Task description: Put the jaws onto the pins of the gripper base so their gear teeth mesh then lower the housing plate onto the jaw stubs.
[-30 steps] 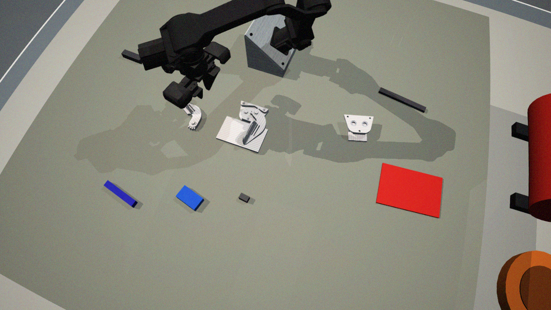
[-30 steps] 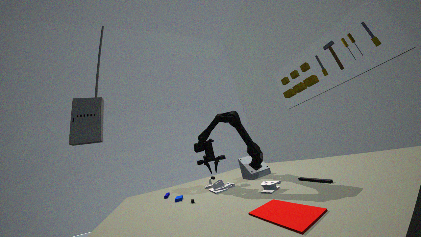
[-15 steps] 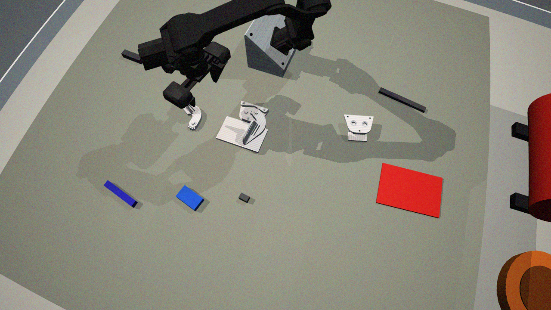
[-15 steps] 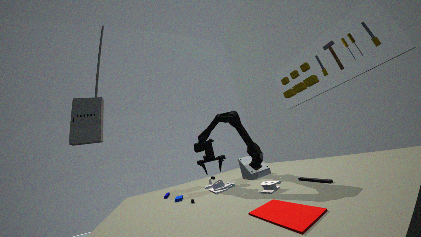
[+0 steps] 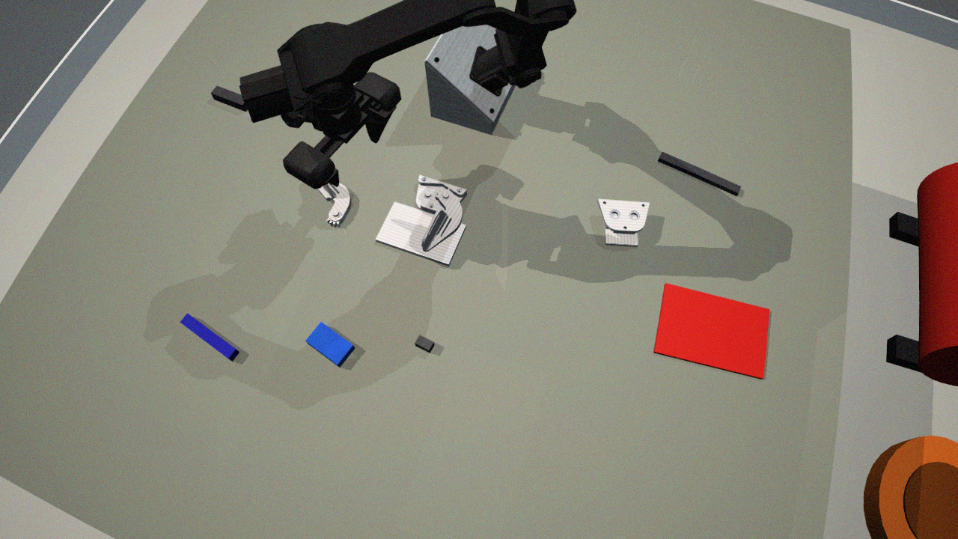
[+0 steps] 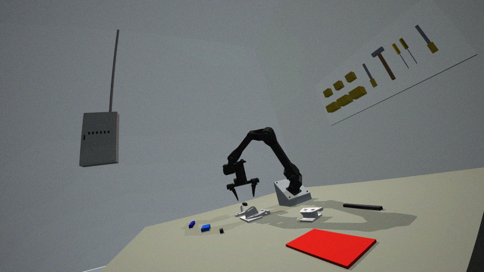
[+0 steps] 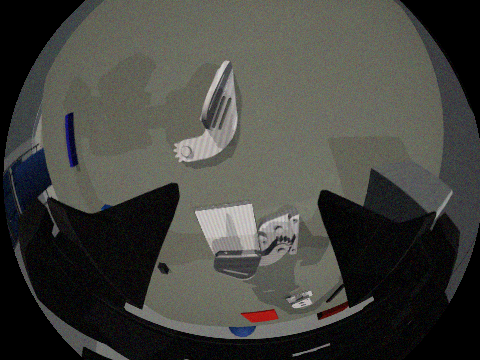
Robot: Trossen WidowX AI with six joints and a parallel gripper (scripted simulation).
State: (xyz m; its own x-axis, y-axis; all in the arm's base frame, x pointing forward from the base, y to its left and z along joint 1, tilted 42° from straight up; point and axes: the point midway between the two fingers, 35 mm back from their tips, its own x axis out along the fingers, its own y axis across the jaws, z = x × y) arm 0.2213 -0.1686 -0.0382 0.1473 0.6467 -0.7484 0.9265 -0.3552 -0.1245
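Observation:
My gripper (image 5: 355,160) (image 6: 245,198) (image 7: 251,194) is open and empty, high above the table. A loose white jaw (image 5: 342,203) (image 7: 220,122) lies below it with its fin upright and gear teeth at one end; one finger partly covers it in the top view. The white gripper base (image 5: 423,185) (image 7: 295,220) stands by a flat white square (image 5: 398,218) (image 7: 225,220). The other jaw (image 5: 455,218) (image 7: 237,266) is at the base, its fin over the square; whether it is fully seated is unclear. The white housing plate (image 5: 624,224) (image 6: 311,210), with two holes, rests on a small stand.
A blue block (image 5: 328,343) (image 6: 205,227), a dark blue bar (image 5: 209,336) and a small black block (image 5: 424,343) lie in front. A red panel (image 5: 713,330) (image 6: 333,246) and a black bar (image 5: 698,174) lie to the right. The arm's grey wedge mount (image 5: 462,87) is behind.

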